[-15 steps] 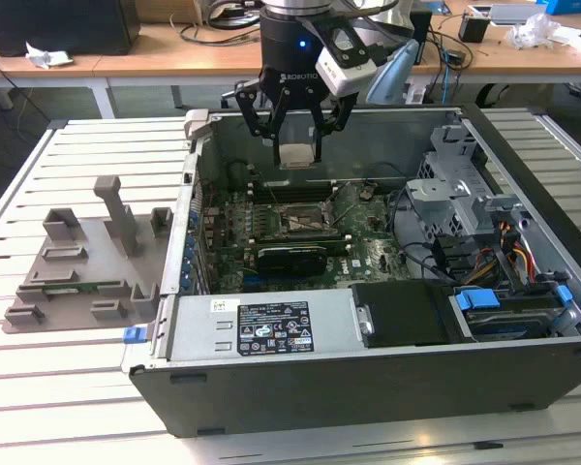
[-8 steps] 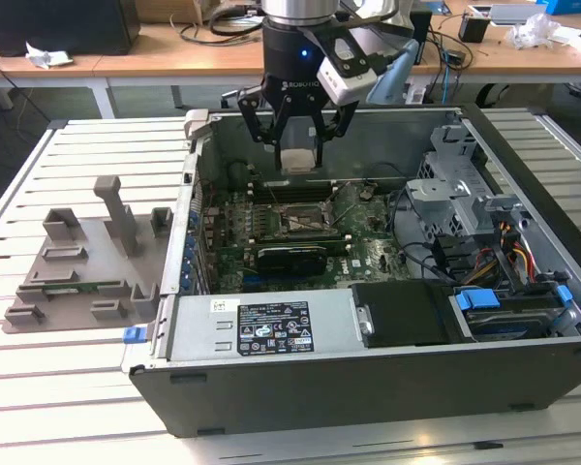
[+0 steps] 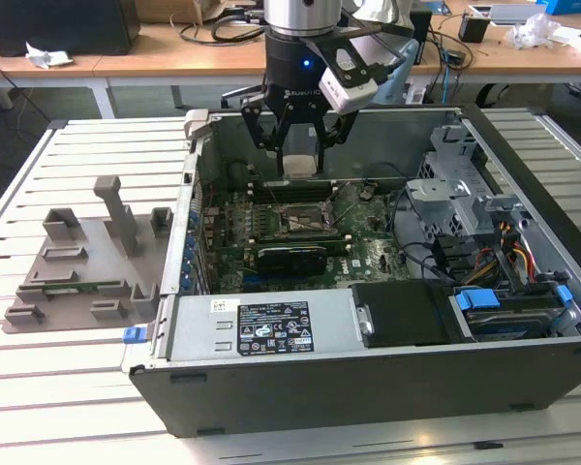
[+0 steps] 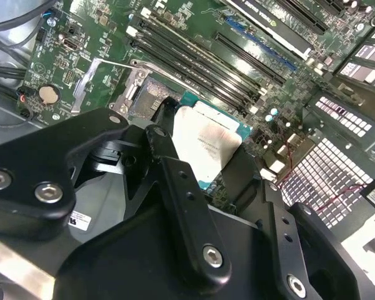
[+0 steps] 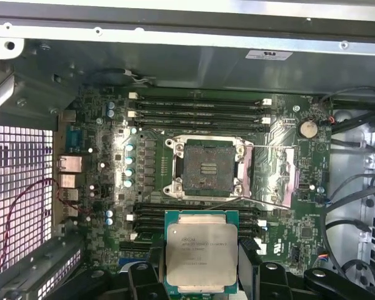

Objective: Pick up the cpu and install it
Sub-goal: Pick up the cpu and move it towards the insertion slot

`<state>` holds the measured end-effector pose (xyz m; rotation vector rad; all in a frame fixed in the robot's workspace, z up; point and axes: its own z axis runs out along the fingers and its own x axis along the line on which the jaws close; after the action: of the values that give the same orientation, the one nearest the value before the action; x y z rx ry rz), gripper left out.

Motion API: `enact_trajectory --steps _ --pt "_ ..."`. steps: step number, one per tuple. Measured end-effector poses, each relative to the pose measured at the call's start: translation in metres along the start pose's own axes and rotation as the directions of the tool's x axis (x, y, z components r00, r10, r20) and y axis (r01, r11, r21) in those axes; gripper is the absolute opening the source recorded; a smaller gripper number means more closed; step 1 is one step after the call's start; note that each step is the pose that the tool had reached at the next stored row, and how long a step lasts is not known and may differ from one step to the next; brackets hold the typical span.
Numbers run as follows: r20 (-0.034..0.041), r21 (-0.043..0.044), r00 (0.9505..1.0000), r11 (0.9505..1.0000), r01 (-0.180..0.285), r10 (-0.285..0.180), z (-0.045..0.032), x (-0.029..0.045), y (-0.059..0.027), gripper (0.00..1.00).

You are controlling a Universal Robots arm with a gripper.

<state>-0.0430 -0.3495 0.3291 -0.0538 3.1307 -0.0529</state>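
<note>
In the exterior view, a slatted table [image 3: 58,407] is spread across the lower frame. An open case [image 3: 368,387] is laid on it at centre and right. A grey tray [image 3: 77,262] is set on the table at the exterior view's left, just beside the case. Inside the case a green board [image 3: 232,242] is exposed, and at its middle a socket [image 3: 305,218] is seen with its frame open. Higher in the frame, at upper centre, the gripper [image 3: 302,157] is held over the board. It is closed partway onto the cpu [image 3: 302,167], which is raised above the socket and not seated in it. In both wrist views the cpu is shown flat, silver top up, clamped by two opposite edges between black fingers [image 4: 237,172]. Desks [image 3: 126,48] strewn with cables are seen along the top edge.
</note>
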Motion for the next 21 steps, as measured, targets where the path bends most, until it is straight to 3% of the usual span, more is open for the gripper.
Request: enact_trajectory --steps 12,21 --pt "-0.0008 0.0005 1.0000 1.0000 0.000 0.000 0.0149 -0.0036 0.0049 0.55" --pt "-0.0014 0.0020 1.0000 1.0000 0.000 0.000 0.0185 -0.0221 0.0103 0.55"
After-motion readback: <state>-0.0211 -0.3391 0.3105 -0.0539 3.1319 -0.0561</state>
